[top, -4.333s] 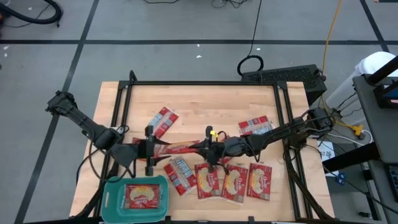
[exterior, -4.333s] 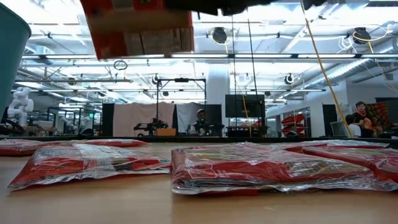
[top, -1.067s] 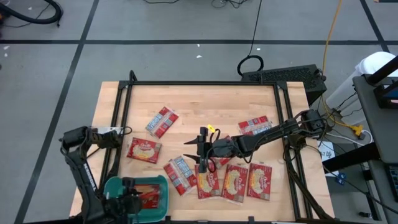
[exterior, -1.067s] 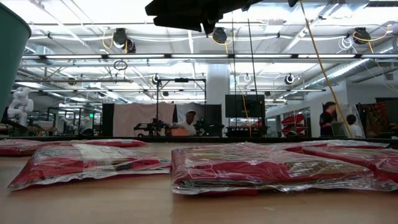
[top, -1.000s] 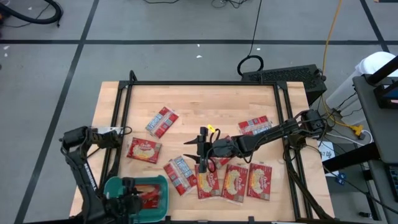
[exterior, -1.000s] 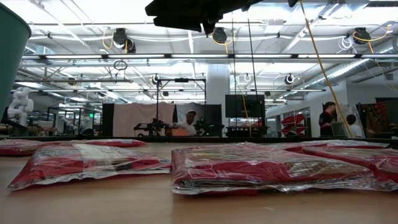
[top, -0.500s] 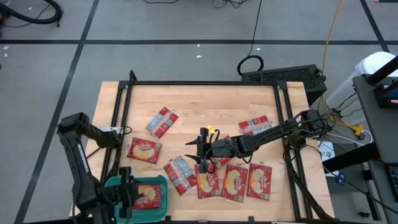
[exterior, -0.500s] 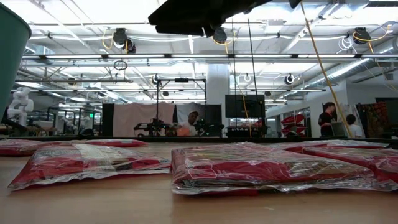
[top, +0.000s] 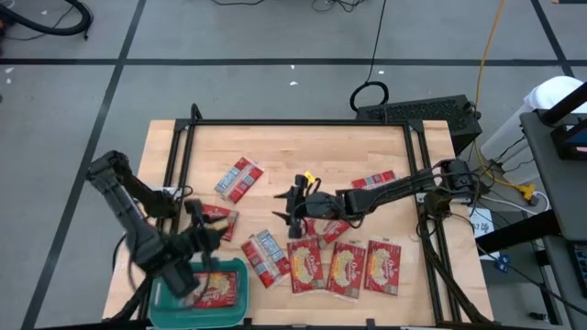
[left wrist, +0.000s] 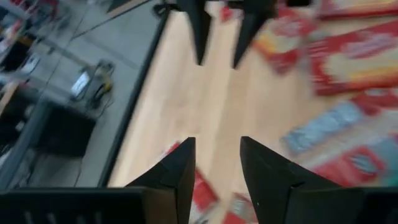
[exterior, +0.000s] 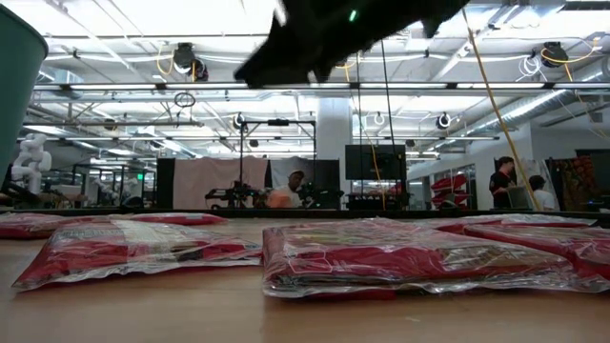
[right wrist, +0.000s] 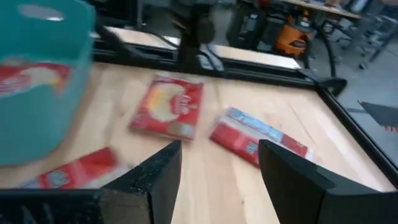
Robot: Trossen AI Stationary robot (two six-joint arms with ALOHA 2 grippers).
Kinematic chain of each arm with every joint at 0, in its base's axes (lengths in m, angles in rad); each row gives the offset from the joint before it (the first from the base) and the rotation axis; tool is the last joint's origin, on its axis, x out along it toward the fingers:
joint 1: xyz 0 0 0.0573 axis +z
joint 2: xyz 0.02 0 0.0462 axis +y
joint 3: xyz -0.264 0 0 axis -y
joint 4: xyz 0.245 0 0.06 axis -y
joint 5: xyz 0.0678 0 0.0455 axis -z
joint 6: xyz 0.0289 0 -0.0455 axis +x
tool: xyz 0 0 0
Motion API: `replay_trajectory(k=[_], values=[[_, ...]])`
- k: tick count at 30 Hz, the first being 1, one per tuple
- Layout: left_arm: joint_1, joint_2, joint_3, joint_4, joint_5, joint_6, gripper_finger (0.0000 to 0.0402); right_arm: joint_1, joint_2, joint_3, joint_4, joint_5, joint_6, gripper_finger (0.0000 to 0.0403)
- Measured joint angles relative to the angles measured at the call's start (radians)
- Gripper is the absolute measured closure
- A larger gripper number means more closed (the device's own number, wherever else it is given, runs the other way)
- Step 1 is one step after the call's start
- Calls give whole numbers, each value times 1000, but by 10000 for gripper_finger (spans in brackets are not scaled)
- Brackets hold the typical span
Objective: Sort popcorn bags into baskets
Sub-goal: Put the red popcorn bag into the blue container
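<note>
Packets, flat red plastic popcorn bags (top: 309, 266), lie along the table's (top: 303, 151) near edge, right of the teal plastic basket (top: 165, 295). Nearest, the right tool (top: 292, 207) hovers open above them; left tool (top: 204, 229) open, empty.

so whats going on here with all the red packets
A two-armed robot is sorting popcorn bags into a teal basket at the table's near left corner; at least one bag lies in it. The left claw is open and empty, just above the basket. The right claw, also open and empty, hovers mid-table over the loose bags, including a row of three along the near edge.
</note>
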Motion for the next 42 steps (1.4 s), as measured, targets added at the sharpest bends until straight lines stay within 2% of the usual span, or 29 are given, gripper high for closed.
replay_trajectory(k=[3, 9, 12, 16, 19, 24, 28, 37, 42], values=[[90, -47, -68, 17, -19, 2, 272, -52, 44, 0, 33, -6, 11, 199], [249, -190, -273, 152, -15, 60, 273, -171, 109, 5, 90, -150, 34, 186], [297, -275, -354, 289, -13, 117, 273, -231, 131, 23, 87, -231, 76, 174], [356, -367, -466, 570, 24, 293, 273, -299, 160, 65, 73, -335, 94, 161], [412, -409, -554, 780, 91, 441, 273, -319, 153, 69, -49, -338, 93, 160], [493, -437, -676, 1001, 153, 578, 273, -309, 94, 69, -355, -340, 86, 164], [552, -437, -732, 1097, 170, 620, 273, -280, 46, 69, -611, -339, 89, 164], [642, -436, -805, 1282, 328, 694, 273, -164, -71, 69, -1007, -338, 126, 165], [656, -436, -839, 1390, 401, 762, 273, -56, -111, 27, -1095, -323, 171, 165]])
